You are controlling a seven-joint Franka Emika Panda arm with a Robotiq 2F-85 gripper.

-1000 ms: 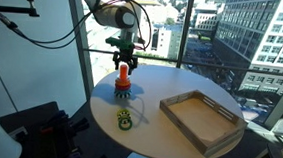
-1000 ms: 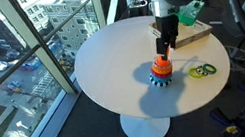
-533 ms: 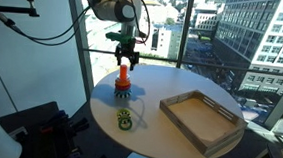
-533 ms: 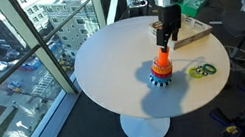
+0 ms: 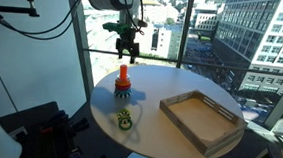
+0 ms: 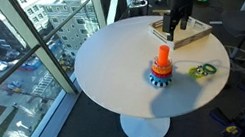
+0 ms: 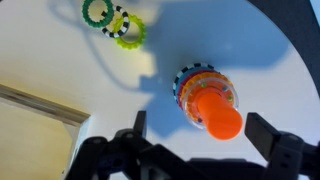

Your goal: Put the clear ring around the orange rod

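The orange rod (image 5: 123,77) stands upright on its round multicoloured base near the table's edge; it also shows in the other exterior view (image 6: 164,59) and in the wrist view (image 7: 214,110). A whitish see-through ring, the clear ring (image 7: 188,102), lies around the rod's foot on top of the base. My gripper (image 5: 126,54) hangs open and empty well above the rod in both exterior views (image 6: 178,26). In the wrist view its two fingers (image 7: 202,132) stand wide apart on either side of the rod's tip.
A yellow-green, a black-and-white and a green ring (image 5: 125,119) lie together on the round white table (image 5: 167,139), also in the wrist view (image 7: 114,20). A shallow wooden tray (image 5: 201,119) sits on the table's other side (image 6: 194,34). Large windows stand close behind.
My gripper has risen straight up from just over the rod to well above it. The rod and the rings have not moved.
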